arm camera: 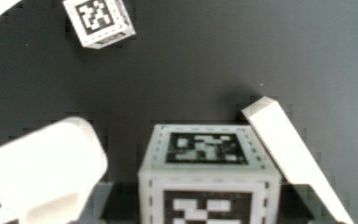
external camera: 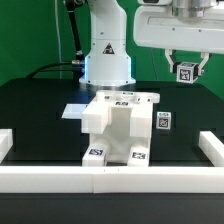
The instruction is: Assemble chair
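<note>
White rail [external camera: 60,180], black table [external camera: 40,110], green backdrop [external camera: 30,35], gripped block [external camera: 185,71]

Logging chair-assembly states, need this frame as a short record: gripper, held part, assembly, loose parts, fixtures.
gripper: shut on a small white tagged block, raised above the table
partial chair: standing mid-table, tags on top and front faces
loose part: tagged cube on the table, at the exterior view's right of the partial chair
marker board: flat on the table, at the exterior view's left of the partial chair
rail: white, along the near table edge
</note>
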Controlling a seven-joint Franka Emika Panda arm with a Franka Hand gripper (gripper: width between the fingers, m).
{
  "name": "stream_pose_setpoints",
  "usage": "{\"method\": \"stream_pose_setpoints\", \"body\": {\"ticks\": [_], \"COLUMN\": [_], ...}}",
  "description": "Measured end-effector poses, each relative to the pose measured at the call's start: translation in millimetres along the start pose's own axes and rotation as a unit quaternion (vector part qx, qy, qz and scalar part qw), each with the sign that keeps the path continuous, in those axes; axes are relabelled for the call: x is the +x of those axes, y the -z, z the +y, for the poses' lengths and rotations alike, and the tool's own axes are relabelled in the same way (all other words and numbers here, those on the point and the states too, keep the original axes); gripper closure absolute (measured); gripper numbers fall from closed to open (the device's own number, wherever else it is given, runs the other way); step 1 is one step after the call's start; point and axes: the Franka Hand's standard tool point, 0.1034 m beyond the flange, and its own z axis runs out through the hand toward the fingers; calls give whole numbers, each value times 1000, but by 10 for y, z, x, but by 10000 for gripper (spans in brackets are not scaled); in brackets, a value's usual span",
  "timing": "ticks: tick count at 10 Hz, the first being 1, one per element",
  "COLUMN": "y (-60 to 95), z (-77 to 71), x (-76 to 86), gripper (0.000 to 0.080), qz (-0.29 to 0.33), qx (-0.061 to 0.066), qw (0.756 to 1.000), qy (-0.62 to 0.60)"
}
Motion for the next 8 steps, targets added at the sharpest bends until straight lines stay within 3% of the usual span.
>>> {"method": "stream_pose_setpoints", "body": {"ticks": [3,5,7,8], "y": [12,233,287,270], "z": [18,115,147,139], "x": [32,427,703,694], "gripper": [511,511,511,511], "qz": [3,27,41,41], "qx": [-2,6,6,5], "qw": [1000,997,995,995], "qy": [15,75,95,92]}}
